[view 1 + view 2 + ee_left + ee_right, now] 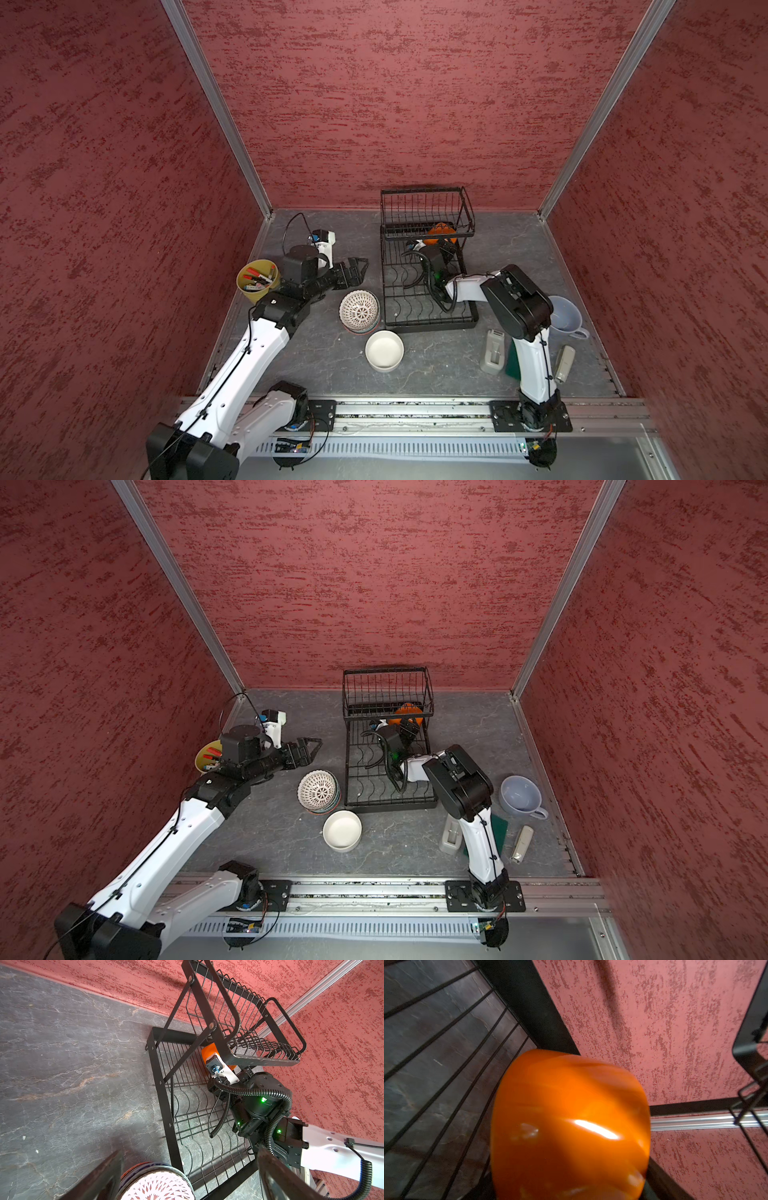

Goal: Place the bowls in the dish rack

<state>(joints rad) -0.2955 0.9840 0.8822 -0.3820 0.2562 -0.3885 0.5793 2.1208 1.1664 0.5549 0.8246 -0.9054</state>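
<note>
The black wire dish rack stands at the back middle of the table. An orange bowl stands on its side at the rack's far end, under the raised basket. My right gripper reaches into the rack and is opening at this bowl; its fingers are hidden. A stack of patterned bowls sits left of the rack. A plain white bowl sits nearer the front. My left gripper hangs open behind the stack, holding nothing.
A yellow-green cup of markers stands at the left edge, beside my left arm. Right of the rack are a lilac mug, a grey holder, a green sponge and a small pale object.
</note>
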